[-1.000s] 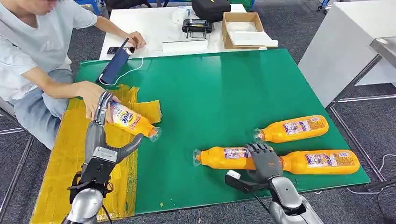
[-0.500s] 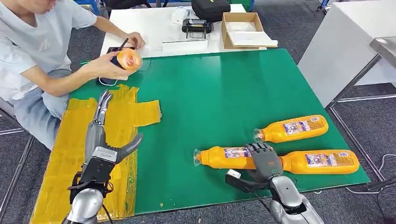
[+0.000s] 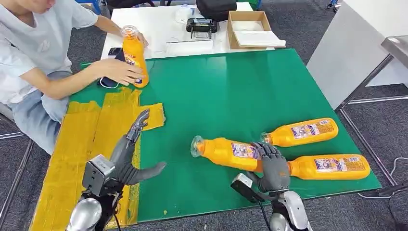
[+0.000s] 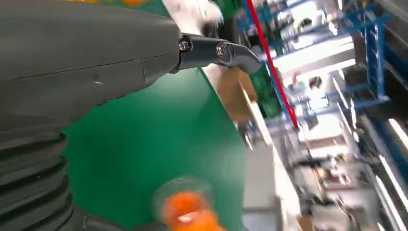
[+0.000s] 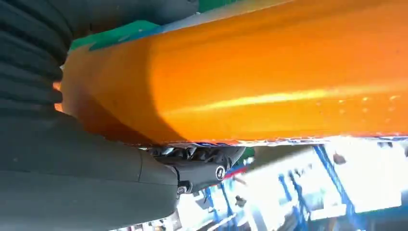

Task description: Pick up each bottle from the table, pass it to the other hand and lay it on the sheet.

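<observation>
Left hand [image 3: 126, 161]: empty, fingers spread, reaching forward over the edge where the yellow sheet [image 3: 79, 149] meets the green table mat [image 3: 226, 91]. Right hand [image 3: 272, 166]: wrapped around the base of an orange bottle [image 3: 226, 151], neck pointing toward the left hand; two more bottles [image 3: 300, 132] [image 3: 332, 167] lie just beside it. Far end: a person's hand [image 3: 118, 71] holds an upright bottle [image 3: 134, 57] before a white table [image 3: 159, 31] bearing a cardboard box [image 3: 250, 30].
</observation>
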